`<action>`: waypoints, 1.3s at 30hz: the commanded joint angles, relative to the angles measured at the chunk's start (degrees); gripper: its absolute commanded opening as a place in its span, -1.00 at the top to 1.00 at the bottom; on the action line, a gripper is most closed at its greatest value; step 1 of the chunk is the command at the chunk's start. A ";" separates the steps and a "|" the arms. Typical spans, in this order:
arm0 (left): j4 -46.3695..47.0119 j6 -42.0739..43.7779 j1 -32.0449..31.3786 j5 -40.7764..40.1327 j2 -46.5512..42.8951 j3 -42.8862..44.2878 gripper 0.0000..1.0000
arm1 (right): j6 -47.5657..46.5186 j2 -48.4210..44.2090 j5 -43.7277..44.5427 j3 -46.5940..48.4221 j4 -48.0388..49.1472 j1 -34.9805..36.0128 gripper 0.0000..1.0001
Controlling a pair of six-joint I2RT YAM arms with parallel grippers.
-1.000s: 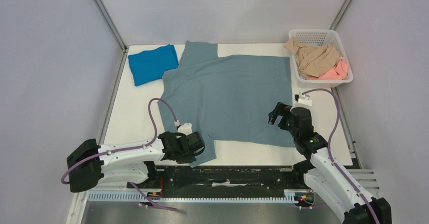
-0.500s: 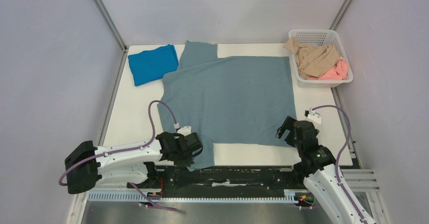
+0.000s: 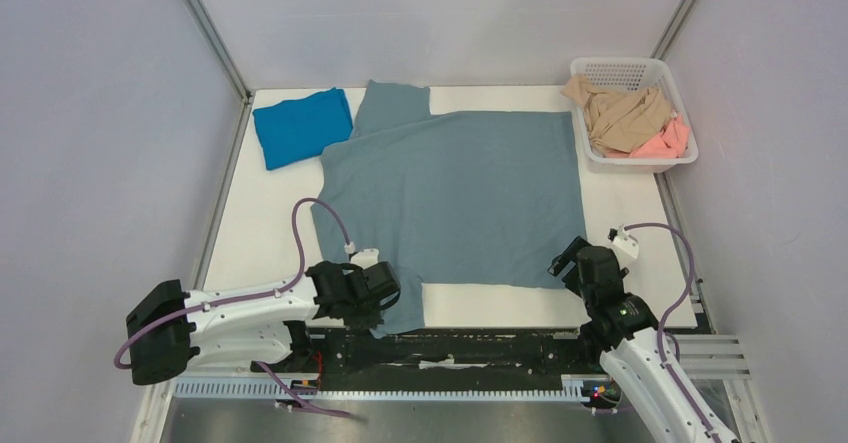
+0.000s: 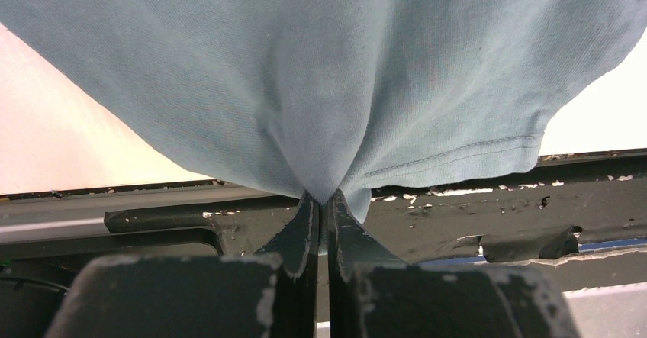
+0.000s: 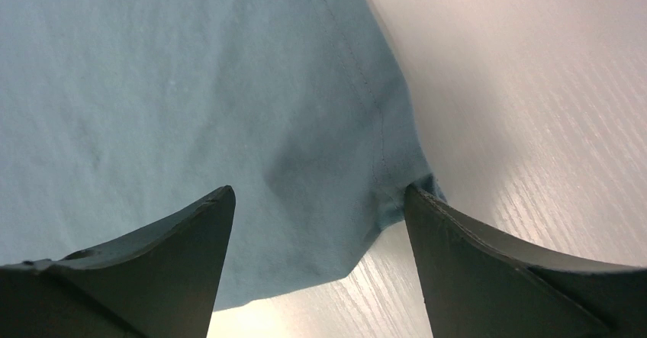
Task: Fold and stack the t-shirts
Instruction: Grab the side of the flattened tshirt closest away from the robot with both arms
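A large grey-blue t-shirt point(image 3: 450, 198) lies spread flat on the white table. My left gripper point(image 3: 386, 299) is at its near left corner, shut on a bunched fold of the t-shirt point(image 4: 328, 86) beside the hem; the cloth rises from the tips of my left gripper point(image 4: 326, 199). My right gripper point(image 3: 566, 262) is low over the near right corner. In the right wrist view my right gripper point(image 5: 319, 201) stands open, with the corner of the t-shirt point(image 5: 229, 109) lying between the fingers. A folded bright blue t-shirt point(image 3: 300, 126) lies at the far left.
A white basket point(image 3: 600, 66) at the far right holds a tan t-shirt point(image 3: 620, 115) and a pink t-shirt point(image 3: 667, 143). A black rail point(image 4: 488, 216) runs along the table's near edge under the left gripper. Grey walls enclose the table on three sides.
My right gripper has drawn back toward the near edge, from over the shirt's right side to its near right corner. The left gripper pulled its corner slightly nearer.
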 commanded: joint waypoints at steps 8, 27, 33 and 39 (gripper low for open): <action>1.27 0.82 -0.15 -1.93 -1.89 -0.39 0.95 | -0.51 1.16 -1.27 -0.82 -1.87 -0.03 0.33; 10.39 14.60 12.37 3.21 0.36 8.24 0.96 | -6.04 11.55 -7.16 6.70 11.88 -0.03 1.00; 12.41 18.12 22.34 8.52 0.75 10.83 0.96 | -6.73 15.76 -3.59 10.04 14.78 -0.03 1.00; 16.88 19.50 30.45 12.13 4.17 13.75 0.96 | -8.80 19.48 0.73 13.16 17.12 -0.03 1.00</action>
